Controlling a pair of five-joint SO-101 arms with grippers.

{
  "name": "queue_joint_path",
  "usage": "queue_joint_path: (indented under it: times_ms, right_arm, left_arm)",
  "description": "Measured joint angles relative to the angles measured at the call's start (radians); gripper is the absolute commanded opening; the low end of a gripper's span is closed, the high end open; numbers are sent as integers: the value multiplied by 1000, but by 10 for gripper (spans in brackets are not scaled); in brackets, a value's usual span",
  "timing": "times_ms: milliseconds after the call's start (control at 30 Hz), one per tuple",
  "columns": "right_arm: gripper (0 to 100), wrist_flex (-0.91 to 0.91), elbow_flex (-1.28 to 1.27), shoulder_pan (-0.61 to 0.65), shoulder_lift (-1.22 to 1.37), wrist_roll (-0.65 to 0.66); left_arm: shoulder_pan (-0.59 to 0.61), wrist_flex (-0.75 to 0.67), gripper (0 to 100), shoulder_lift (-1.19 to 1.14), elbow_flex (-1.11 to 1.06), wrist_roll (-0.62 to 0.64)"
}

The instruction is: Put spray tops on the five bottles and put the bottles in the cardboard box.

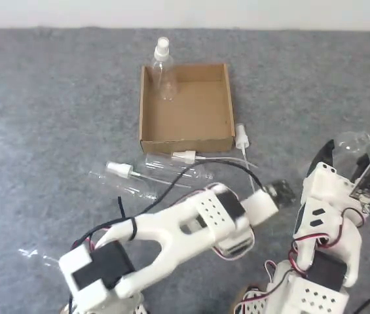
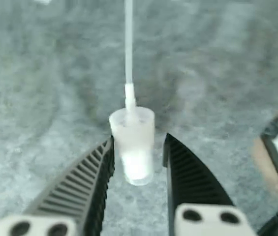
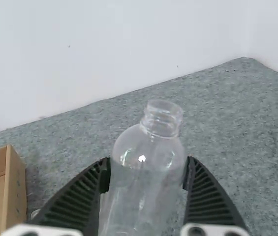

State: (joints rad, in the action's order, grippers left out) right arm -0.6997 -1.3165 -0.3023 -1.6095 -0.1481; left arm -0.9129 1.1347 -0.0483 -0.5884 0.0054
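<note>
High view: left arm point(image 1: 185, 226) stretches low across the carpet, in front of the box point(image 1: 186, 142). Left gripper point(image 2: 137, 141) is partly open with a spray top point(image 2: 132, 147) between its jaws, tube pointing away. Right arm point(image 1: 322, 216) stands raised at the right, and right gripper point(image 3: 147, 164) clamps an uncapped bottle point(image 3: 151, 145), neck up.

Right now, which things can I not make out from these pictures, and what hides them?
Left wrist view: whether the left gripper grips the spray top or only flanks it; this angle does not settle it.
Right wrist view: the lower part of the bottle held in the right gripper, cut off by the picture's edge.
High view: how many clear bottles lie before the cardboard box; they overlap, and a black cable crosses them.
</note>
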Motion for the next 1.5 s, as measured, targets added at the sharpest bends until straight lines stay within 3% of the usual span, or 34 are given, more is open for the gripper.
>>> queue_joint_path:
  times_ms: [200, 433, 733, 1167, 1500]
  right_arm:
    - [103, 0, 0, 0, 0, 0]
    - [103, 0, 0, 0, 0, 0]
    - [103, 0, 0, 0, 0, 0]
    - [103, 0, 0, 0, 0, 0]
    - [103, 0, 0, 0, 0, 0]
  left_arm:
    - [40, 0, 147, -34, 12, -6]
    - [44, -15, 9, -51, 12, -35]
    - [44, -12, 10, -34, 12, -34]
    - [58, 29, 10, 361, -124, -38]
    - [239, 29, 11, 612, -169, -38]
